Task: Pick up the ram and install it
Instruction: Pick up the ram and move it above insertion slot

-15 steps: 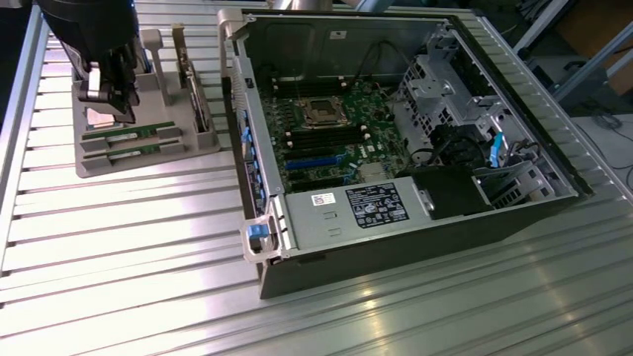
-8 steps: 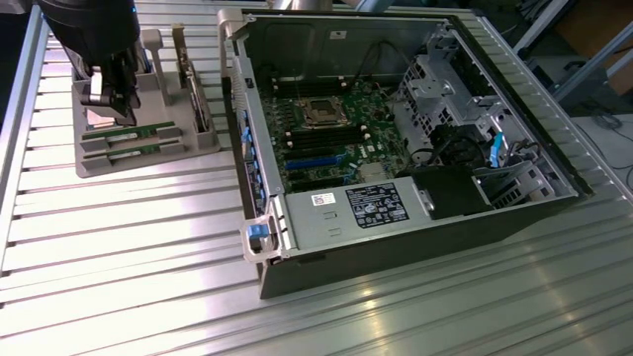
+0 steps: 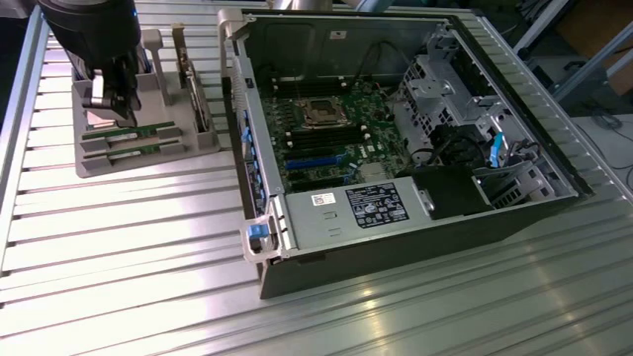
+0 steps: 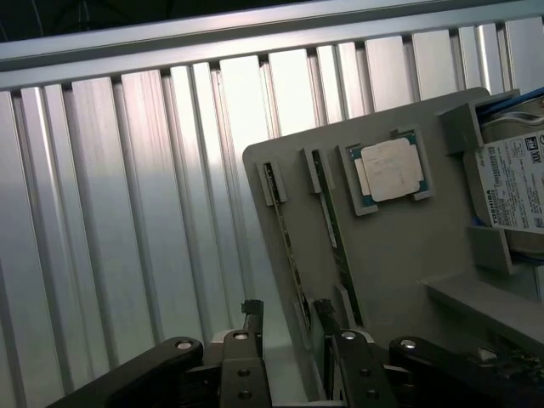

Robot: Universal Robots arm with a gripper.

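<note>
Ribbed aluminium desk (image 3: 148,245) runs bare and wide around the work, with a raised rail (image 4: 255,42) along its far edge past the hand (image 4: 287,310). The hand hangs low with its two fingers spread apart, pinching nothing. One end of the ram (image 4: 287,246) lies below the fingertips, and neither tip touches it. The ram stands on edge in its groove at the outer edge of a grey tray (image 4: 399,255), so open desk lies just beside the hand on that side. A second stick (image 4: 333,238), alike and parallel, sits in the next groove, just beyond one finger. Farther along the tray a square silver CPU (image 4: 389,168) rests in its own recess, and past it a hard drive (image 4: 514,183) with a white label sits between raised blocks. Well apart from the hand, to the exterior view's right across a narrow gap from the tray, an open computer case (image 3: 396,245) holds a motherboard (image 3: 327,141) and a power supply (image 3: 356,211).
</note>
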